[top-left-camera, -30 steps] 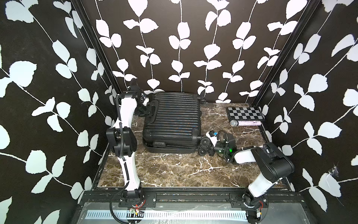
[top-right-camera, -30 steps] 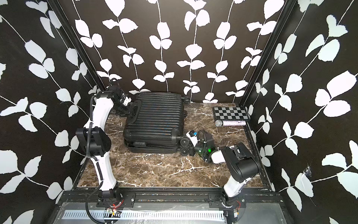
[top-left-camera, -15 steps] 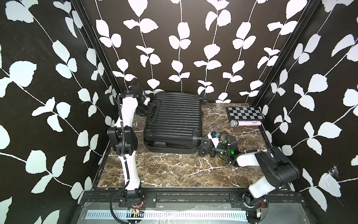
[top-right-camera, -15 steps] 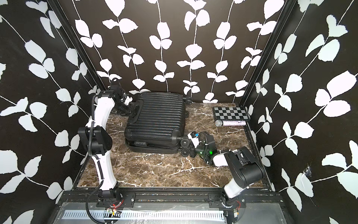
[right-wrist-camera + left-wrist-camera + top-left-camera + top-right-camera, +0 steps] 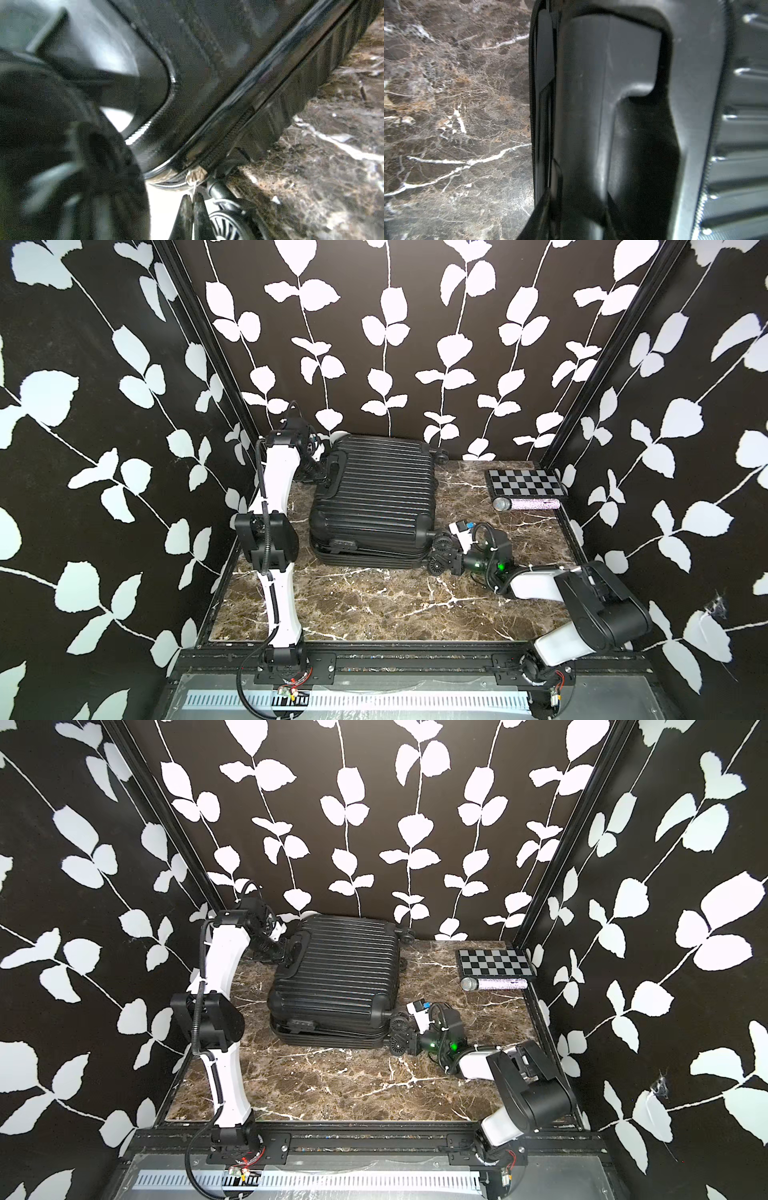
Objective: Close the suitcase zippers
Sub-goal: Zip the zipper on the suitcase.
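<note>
The brown veined-marble table (image 5: 353,605) is taken in first, smooth and hard. On it the suitcase (image 5: 374,493) is laid flat toward the back-left corner. It is a glossy black ribbed shell, its long axis set front to back and its wheels (image 5: 440,556) turned to the right edge.

At the side facing the left edge, the moulded matte handle (image 5: 583,104) is straddled by the left tool (image 5: 321,473). Its fingers (image 5: 542,216) are seen against both sides of the bar, so the handle is judged to be gripped and the case steadied.

At the front wheel corner the right tool (image 5: 192,200) is clenched. A thin pale cord (image 5: 195,187) from the small metal pull (image 5: 196,174) appears to be pinched between its fingertips (image 5: 185,209).

Now the key relation: from that pull the zippers (image 5: 234,128), a fine toothed track, are run along the front side's seam. They lead away from the right tool toward the left edge, parallel with the front edge. The upper half's teeth are seen curling apart from the lower half's, so this stretch is judged not yet closed. The right arm is plainly the nearer one, and a steady draw along the seam is what will be called for.
</note>
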Robot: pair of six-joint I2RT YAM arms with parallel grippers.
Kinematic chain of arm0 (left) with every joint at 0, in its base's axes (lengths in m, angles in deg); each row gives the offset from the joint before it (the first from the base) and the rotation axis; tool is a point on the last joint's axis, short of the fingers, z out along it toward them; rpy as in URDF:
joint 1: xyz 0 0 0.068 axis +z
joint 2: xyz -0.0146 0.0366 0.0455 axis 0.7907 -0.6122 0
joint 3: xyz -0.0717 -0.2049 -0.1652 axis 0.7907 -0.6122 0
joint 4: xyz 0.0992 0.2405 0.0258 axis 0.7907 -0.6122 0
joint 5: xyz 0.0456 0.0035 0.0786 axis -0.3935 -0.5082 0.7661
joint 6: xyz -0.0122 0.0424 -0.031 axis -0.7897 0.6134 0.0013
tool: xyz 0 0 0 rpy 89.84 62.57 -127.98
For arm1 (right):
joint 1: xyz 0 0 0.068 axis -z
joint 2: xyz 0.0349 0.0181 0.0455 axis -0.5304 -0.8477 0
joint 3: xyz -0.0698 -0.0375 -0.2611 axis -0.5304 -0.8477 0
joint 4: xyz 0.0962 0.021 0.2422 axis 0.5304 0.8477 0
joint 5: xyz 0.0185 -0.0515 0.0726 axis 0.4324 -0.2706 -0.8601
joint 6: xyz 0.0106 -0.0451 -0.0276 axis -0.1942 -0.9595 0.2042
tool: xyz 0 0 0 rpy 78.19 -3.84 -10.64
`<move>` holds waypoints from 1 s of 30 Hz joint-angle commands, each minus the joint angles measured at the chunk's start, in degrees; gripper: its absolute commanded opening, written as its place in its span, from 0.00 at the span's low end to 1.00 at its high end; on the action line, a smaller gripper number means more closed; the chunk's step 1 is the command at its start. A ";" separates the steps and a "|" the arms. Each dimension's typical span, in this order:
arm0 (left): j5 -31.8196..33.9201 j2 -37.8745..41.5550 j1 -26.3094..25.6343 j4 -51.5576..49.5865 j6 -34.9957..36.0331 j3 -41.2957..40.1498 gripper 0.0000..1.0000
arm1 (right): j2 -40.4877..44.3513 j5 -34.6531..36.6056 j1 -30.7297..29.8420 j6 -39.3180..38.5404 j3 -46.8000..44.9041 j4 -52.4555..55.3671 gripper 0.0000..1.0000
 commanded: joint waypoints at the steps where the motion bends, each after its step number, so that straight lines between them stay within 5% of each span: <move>1: -1.62 4.59 0.38 4.61 -6.77 4.65 0.00 | 4.07 -4.91 -0.39 6.17 -2.01 -1.73 0.00; 10: -0.77 6.28 0.33 9.78 -13.30 1.77 0.00 | 7.67 -4.58 -3.40 9.92 -4.07 1.42 0.00; 23: 1.23 24.24 -0.06 31.48 -26.38 -31.83 0.00 | 12.43 15.33 -11.42 21.60 -8.78 -6.49 0.00; 30: 1.64 30.54 -1.75 34.32 -30.21 -39.11 0.00 | 12.77 19.57 -13.50 24.47 -8.04 -7.96 0.00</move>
